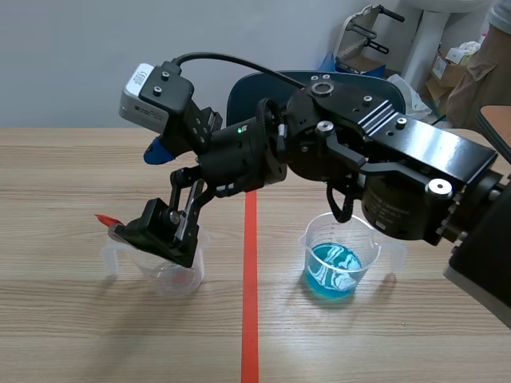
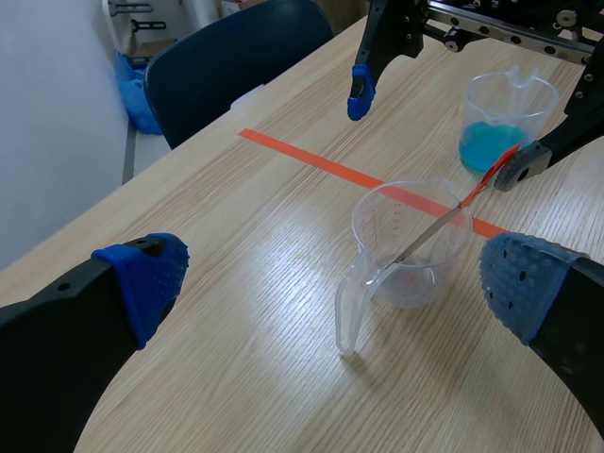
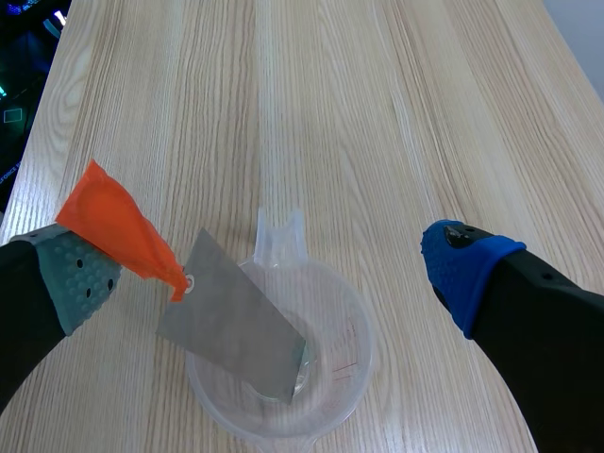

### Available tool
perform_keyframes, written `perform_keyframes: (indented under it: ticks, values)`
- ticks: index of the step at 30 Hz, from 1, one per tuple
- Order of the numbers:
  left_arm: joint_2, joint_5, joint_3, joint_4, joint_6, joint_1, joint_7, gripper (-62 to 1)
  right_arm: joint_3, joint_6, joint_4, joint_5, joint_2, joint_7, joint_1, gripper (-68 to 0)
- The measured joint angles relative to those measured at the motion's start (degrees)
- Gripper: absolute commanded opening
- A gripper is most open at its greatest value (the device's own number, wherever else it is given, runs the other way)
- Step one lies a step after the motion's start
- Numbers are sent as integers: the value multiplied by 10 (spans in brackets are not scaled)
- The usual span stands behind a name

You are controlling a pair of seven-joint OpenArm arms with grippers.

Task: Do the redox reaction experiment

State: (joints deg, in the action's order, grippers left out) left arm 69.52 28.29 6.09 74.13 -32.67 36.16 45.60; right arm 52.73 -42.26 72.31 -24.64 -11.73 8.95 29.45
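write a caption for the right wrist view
Open right gripper above a clear cup holding a leaning grey sheet with an orange tag

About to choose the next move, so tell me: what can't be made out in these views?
- Scene view: the right gripper covers most of the clear beaker and the metal strip; only its orange tag shows.
- Scene view: the left gripper lies outside the frame.
- Both wrist views: whether the clear beaker holds clear liquid cannot be told.
- Right wrist view: the blue beaker lies outside the frame.
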Motion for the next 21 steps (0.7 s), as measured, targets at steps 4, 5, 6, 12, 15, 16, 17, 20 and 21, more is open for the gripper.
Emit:
perform_keyframes:
  ticks: [4,5,6,12,15,16,17,20,21]
  values:
    - [0,0,0,0,0,0,0,14,0,0,0,0,0,0,0,4]
    - [0,0,0,0,0,0,0,14,0,0,0,0,0,0,0,4]
    - [0,0,0,0,0,0,0,14,0,0,0,0,0,0,0,4]
    - [0,0,0,0,0,0,0,14,0,0,0,0,0,0,0,4]
    - [0,0,0,0,0,0,0,14,0,0,0,0,0,0,0,4]
    - [0,0,0,0,0,0,0,14,0,0,0,0,0,0,0,4]
    - [0,0,0,0,0,0,0,14,0,0,0,0,0,0,0,4]
    - [0,0,0,0,0,0,0,14,0,0,0,0,0,0,0,4]
    - [0,0,0,0,0,0,0,14,0,0,0,0,0,0,0,4]
